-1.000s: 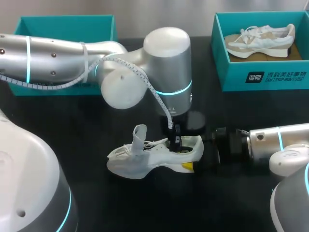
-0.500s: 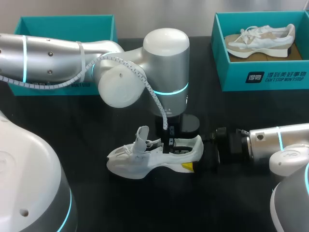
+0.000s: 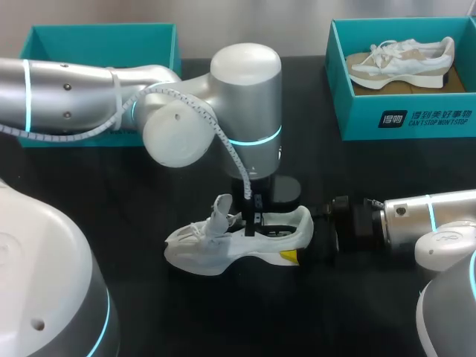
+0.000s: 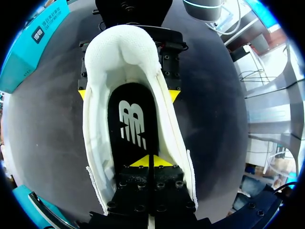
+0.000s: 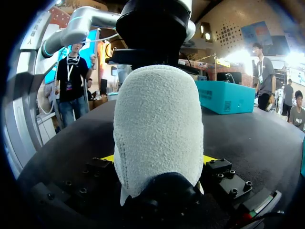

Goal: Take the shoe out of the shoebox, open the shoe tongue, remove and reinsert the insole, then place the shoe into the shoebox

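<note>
**Item.** The white shoe (image 3: 223,249) is lying on its sole on the desk (image 3: 193,312), outside both boxes. Its toe is pointing to 9 o'clock and its heel to 3 o'clock. The tongue (image 3: 218,208) is standing up, leaving the opening free. The black insole (image 4: 136,129) is lying inside the shoe, flat as far as the left wrist view shows.

**Hands.** The left hand (image 4: 152,161) is reaching down into the opening with its yellow tips pressed together at the insole's forward end. Whether they are pinching the insole cannot be told. The right hand (image 5: 158,160) is clenching the heel from both sides, steadying the shoe.

**Step, as judged.** The insole step is in hand; boxing is not yet begun. If the insole is coming out, the next move is calling for a pinch on its edge and a draw back and up. If it is being seated, it is calling for pressure toward the toe. Either way the heel clamp is bracing against the force.

**Room.**
- The left arm (image 3: 245,97) is hanging over the shoe at 12 o'clock, crowding any lift.
- Bare desk is lying open at 6 o'clock, toward the near edge.
- The right shoebox (image 3: 405,123), at 1 o'clock, is holding a second shoe (image 3: 401,63).
- The left shoebox (image 3: 97,33), at 10 o'clock, is sitting well apart, partly behind the arm.
</note>
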You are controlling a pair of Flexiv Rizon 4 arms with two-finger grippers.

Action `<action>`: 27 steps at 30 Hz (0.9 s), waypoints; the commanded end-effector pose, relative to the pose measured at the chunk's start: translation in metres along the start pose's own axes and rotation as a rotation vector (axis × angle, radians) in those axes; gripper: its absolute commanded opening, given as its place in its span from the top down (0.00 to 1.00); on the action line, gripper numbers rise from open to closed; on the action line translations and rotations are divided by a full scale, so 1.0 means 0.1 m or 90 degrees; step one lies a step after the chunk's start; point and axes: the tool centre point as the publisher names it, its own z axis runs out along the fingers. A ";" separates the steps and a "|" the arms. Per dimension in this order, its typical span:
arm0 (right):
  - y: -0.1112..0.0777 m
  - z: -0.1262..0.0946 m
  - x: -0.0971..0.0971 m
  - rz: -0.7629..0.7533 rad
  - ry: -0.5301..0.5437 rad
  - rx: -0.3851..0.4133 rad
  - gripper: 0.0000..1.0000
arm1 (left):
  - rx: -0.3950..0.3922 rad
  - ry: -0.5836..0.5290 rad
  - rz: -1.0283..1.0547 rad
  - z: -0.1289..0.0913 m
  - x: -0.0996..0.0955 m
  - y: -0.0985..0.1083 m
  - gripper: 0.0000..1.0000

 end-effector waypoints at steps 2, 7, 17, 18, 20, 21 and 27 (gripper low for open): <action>0.00 0.00 0.00 0.001 0.000 0.002 1.00 | 0.002 -0.002 0.000 -0.01 0.01 0.03 1.00; 0.00 0.00 0.00 0.001 0.000 0.002 1.00 | 0.002 -0.002 0.000 -0.01 0.01 0.03 1.00; 0.00 0.00 0.00 0.001 0.000 0.002 1.00 | -0.035 0.031 -0.002 0.11 0.01 0.04 1.00; 0.00 0.00 0.00 0.001 0.000 0.002 1.00 | -0.036 0.034 -0.004 0.13 0.01 0.06 1.00; 0.00 0.00 0.00 0.001 0.000 0.002 1.00 | -0.037 0.039 -0.009 0.16 0.02 0.09 1.00; 0.00 0.00 0.00 0.001 0.000 0.002 1.00 | -0.037 0.042 -0.009 0.17 0.03 0.11 1.00; 0.00 0.00 0.00 0.001 0.000 0.002 1.00 | -0.037 0.047 -0.007 0.24 0.16 0.18 0.91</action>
